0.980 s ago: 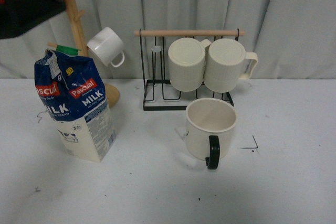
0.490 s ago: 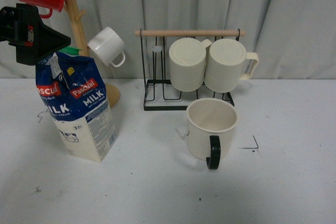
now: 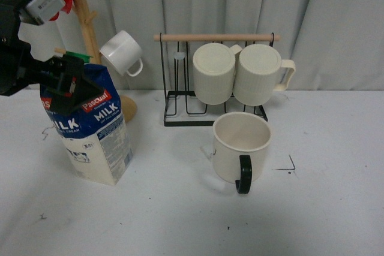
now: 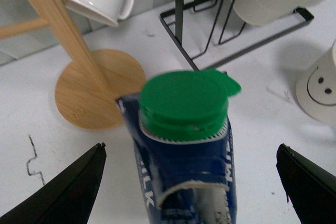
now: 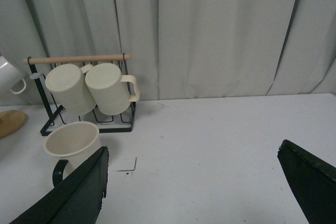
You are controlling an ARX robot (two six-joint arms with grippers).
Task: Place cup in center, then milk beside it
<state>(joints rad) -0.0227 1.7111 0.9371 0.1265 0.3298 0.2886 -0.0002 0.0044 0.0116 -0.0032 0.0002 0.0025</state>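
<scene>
Blue-and-white card, creased and soft at the top, is what the left pincer [image 4: 190,148] has to take. Its jaws stand wide open on either side of the milk [image 3: 90,130], below the green cap [image 4: 184,103] and touching nothing. The carton stands well left of the wire rack [image 3: 180,109], on the tabletop [image 3: 180,220]. The cup [image 3: 241,147] stands upright just in front of the rack's right half, handle toward the camera, so the first step looks done. The right pincer [image 5: 193,150] is spread wide and empty, off to the right of the rack.

Closing on the crumpled gable is the likely trouble. The card may fold and let the carton slip or tip, so a lower hold on the firmer body seems safer. The wooden mug tree [image 3: 90,34], about as far left of the rack as the carton, stands close behind it, and a jaw swinging back could knock its post. On the way over, the carton's base could clip the cup.

Half a second earlier the left arm hung above the carton. Now it has dropped in front of the carton's upper part and hides part of the label. Carton and cup have not shifted.
</scene>
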